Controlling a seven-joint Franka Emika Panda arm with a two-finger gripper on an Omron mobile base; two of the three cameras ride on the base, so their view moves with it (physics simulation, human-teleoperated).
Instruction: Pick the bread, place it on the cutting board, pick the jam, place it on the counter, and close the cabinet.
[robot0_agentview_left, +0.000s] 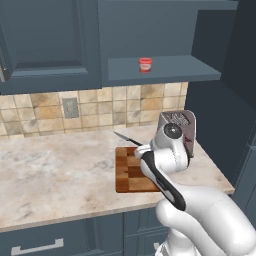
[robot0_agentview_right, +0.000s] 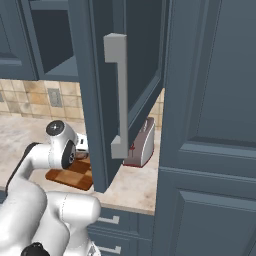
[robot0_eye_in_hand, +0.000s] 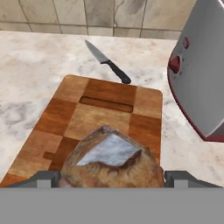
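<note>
Wooden board (robot0_eye_in_hand: 109, 118) has the bread (robot0_eye_in_hand: 111, 159) on or just over it between the wide-spread fingers of the end effector (robot0_eye_in_hand: 111, 179), grip uncertain; jam (robot0_agentview_left: 145, 64) waits on the open cabinet (robot0_agentview_right: 97, 95) shelf.

From the left base view we're sitting behind the arm, looking forward and down over the countertop (robot0_agentview_left: 60, 165) toward the tiled back wall, with the cutting board (robot0_agentview_left: 129, 170) mid-frame. The right base view looks across from the other side, with the open cabinet (robot0_agentview_right: 107, 95) door up close; both catch that board (robot0_agentview_right: 70, 176) and the toaster (robot0_agentview_right: 142, 142). The hand view hangs low over the board (robot0_eye_in_hand: 105, 109), really close, facing the wall.
</note>
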